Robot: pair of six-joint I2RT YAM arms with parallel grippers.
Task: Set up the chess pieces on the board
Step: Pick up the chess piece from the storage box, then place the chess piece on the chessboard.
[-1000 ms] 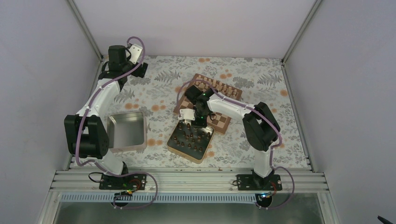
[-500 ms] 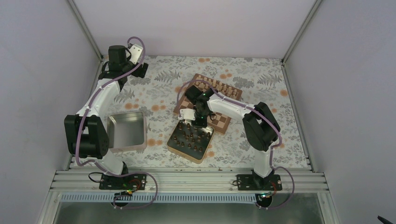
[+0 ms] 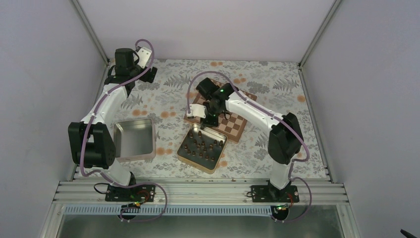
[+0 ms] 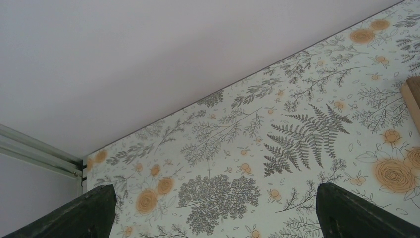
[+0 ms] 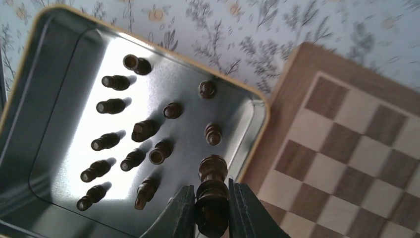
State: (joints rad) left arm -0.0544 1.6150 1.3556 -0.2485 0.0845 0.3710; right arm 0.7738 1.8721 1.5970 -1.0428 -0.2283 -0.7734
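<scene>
My right gripper (image 5: pixel 212 192) is shut on a dark brown chess piece (image 5: pixel 213 168), holding it by its body above the tin's edge nearest the board. In the top view the right gripper (image 3: pixel 198 125) hangs between the tin (image 3: pixel 184 157) and the board (image 3: pixel 237 130). Several more dark chess pieces (image 5: pixel 143 130) stand in the tin (image 5: pixel 29 99). The checkered board (image 5: pixel 356 148) lies behind it. My left gripper (image 4: pixel 218 218) is open over bare cloth at the back left, its fingers (image 4: pixel 94 213) wide apart.
An empty square metal tin (image 3: pixel 133 140) sits front left beside the left arm. Flower-patterned cloth (image 3: pixel 168 99) covers the table, with walls close on three sides. A corner of the board (image 4: pixel 413 99) shows at the left wrist view's right edge.
The right gripper closed on a dark piece in the tin, lifted it and drew back toward the board. The left arm has not moved.
</scene>
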